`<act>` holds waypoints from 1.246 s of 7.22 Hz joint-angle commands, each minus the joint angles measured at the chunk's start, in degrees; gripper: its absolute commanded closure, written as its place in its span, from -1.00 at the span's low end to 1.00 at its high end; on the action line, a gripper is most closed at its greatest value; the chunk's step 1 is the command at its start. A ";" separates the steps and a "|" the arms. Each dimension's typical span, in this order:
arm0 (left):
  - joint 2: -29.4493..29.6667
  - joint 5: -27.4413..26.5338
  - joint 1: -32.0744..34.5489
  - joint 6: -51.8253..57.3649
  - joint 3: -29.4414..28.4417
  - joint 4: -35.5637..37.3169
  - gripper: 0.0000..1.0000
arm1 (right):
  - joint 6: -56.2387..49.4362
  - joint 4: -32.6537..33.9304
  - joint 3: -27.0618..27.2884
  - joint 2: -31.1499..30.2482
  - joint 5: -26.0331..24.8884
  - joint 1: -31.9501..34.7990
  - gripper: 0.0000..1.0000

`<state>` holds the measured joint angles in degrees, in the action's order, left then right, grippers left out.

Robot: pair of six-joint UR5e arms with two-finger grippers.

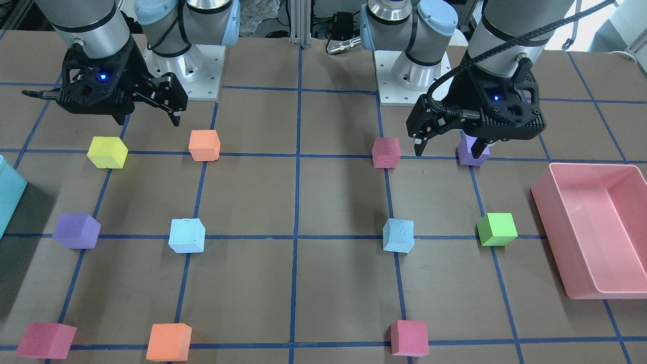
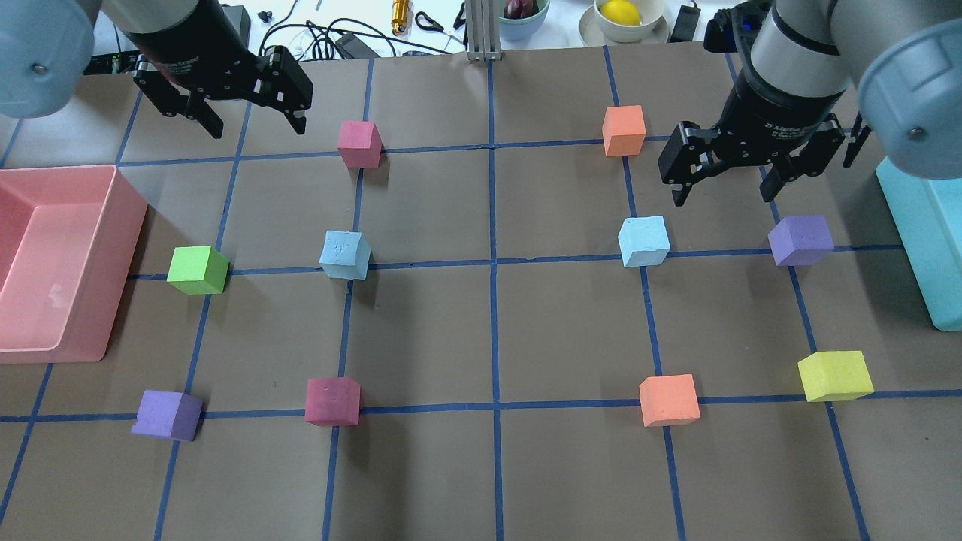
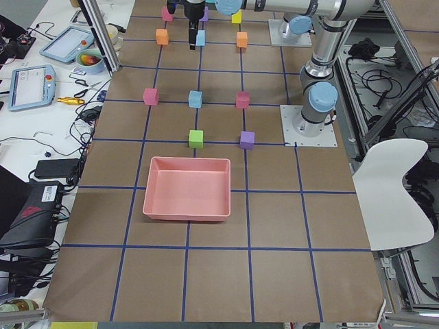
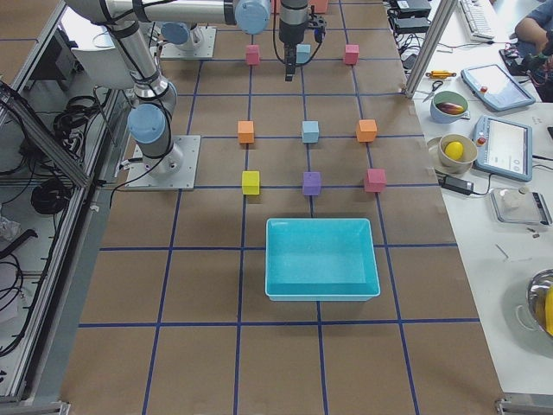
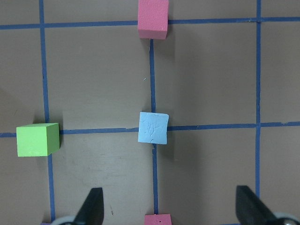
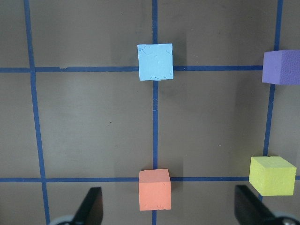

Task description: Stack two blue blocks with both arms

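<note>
Left claw [image 2: 258, 128] and right claw [image 2: 724, 194] both hang wide open and empty above the brown paper bench [image 2: 488, 466]. Stacking not begun: near pale-blue foam cube [image 2: 345, 255] sits close to the pink plastic tray [image 2: 129, 263], far pale-blue foam cube [image 2: 643, 240] well apart from it. Next, probably: a claw drops over a cube and closes.

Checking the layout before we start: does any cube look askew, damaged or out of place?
Nothing is toppled or spilled. Only wear stands out: the left blue block and the right blue block both have pitted, scuffed faces.
</note>
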<state>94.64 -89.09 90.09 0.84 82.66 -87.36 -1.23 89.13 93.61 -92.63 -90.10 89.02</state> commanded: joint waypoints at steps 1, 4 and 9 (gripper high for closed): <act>0.02 0.05 0.00 -0.05 -0.04 0.00 -1.00 | 0.00 -0.01 0.26 0.00 -0.08 0.02 -1.00; 0.02 0.05 0.00 -0.05 0.04 0.00 -1.00 | 0.00 -0.01 0.34 0.00 -0.08 0.02 -1.00; 0.02 0.05 0.00 -0.05 0.13 0.00 -1.00 | -1.05 2.18 1.31 8.77 0.27 -0.25 -1.00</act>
<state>94.66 -89.03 90.09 0.72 82.73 -87.36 -2.11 90.29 94.82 -86.55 -90.13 88.91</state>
